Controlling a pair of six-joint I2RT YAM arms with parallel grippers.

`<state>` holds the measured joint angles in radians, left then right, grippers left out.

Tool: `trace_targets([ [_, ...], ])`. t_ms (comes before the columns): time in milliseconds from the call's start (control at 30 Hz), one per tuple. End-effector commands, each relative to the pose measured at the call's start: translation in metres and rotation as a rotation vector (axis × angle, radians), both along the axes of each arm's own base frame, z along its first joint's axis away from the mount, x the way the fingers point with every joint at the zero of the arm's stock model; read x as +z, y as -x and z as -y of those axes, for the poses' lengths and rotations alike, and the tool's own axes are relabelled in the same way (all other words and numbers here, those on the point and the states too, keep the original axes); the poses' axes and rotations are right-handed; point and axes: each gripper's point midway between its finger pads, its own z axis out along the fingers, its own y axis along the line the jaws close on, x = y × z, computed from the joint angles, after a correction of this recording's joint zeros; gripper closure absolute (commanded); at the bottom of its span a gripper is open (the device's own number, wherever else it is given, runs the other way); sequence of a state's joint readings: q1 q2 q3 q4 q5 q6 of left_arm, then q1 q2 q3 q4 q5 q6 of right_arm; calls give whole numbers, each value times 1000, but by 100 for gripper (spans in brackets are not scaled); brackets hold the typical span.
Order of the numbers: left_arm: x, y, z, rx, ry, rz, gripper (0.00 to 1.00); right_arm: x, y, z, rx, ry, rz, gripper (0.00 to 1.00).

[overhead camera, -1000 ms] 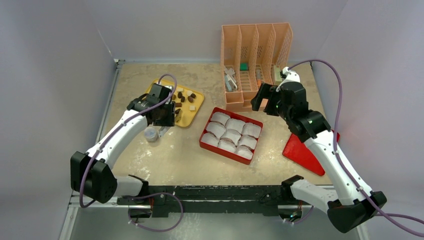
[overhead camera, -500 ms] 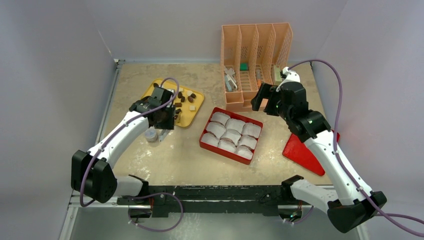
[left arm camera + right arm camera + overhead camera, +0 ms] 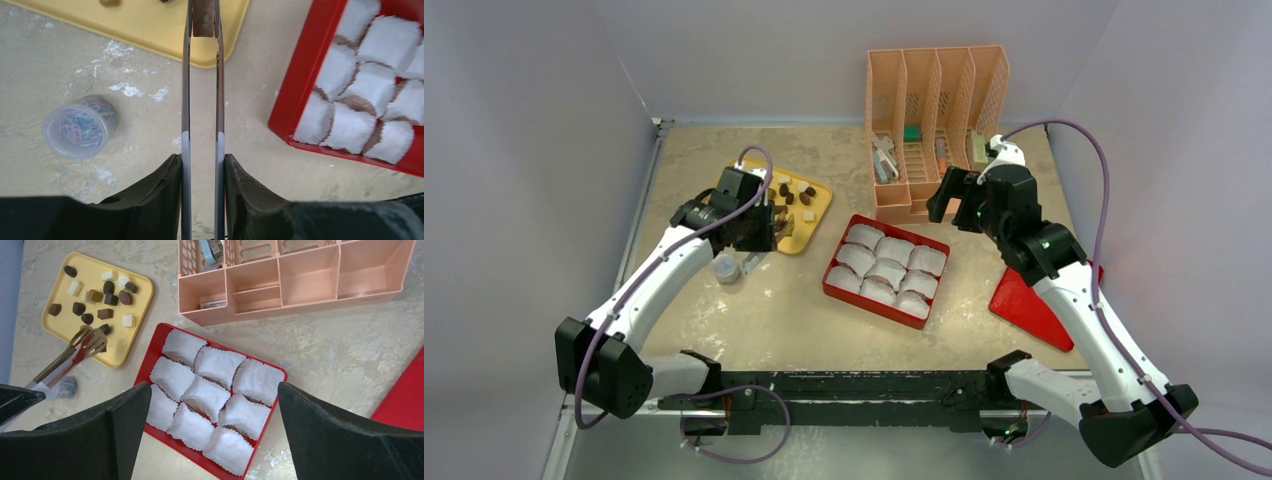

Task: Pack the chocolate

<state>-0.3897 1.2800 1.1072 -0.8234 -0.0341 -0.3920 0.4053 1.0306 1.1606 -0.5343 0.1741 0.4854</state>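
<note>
Just left of the red box, over the near edge of the yellow tray: my left gripper is drawn in narrow around a pair of metal tongs, pressing their arms almost parallel. Reason for the squeeze: the tips clamp one brown chocolate piece, which I judge too small for my own fingers to take cleanly. The rest of the chocolate lies loose on that tray, farther left of the box: dark, tan and white bits. The box holds rows of white paper cups; I see no piece in any of them, so packing looks barely begun. A small jar of paper clips stands left of the box, apart from the tongs. My right gripper hangs beyond the box's far side, jaws spread wide, holding nothing, probably parked out of the way. The next move would be rightward to a cup; the risk is the piece slipping.
</note>
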Motion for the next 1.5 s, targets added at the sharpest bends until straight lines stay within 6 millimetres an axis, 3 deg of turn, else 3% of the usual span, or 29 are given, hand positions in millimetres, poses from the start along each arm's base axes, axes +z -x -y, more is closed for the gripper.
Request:
trace_targets([
  [0,65,-19,30,-20,188,176,86,11,2,9,-24,14,46,2],
  [233,96,-21,62,-70,328,233,87,11,4,11,-28,18,49,2],
  [367,103,-19,82,-105,362,244,87,10,4,11,-27,19,50,1],
  [600,96,-6,129,-190,387,229,87,12,2,9,-20,15,53,1],
  [800,73,2,161,-244,369,199,86,13,1,8,-17,14,53,1],
  [967,50,-2,162,-242,297,185,83,11,2,10,-22,17,51,1],
  [1167,34,-6,158,-236,233,179,82,12,4,12,-29,23,55,1],
  [1467,17,-4,158,-251,198,149,72,13,6,12,-29,20,56,1],
])
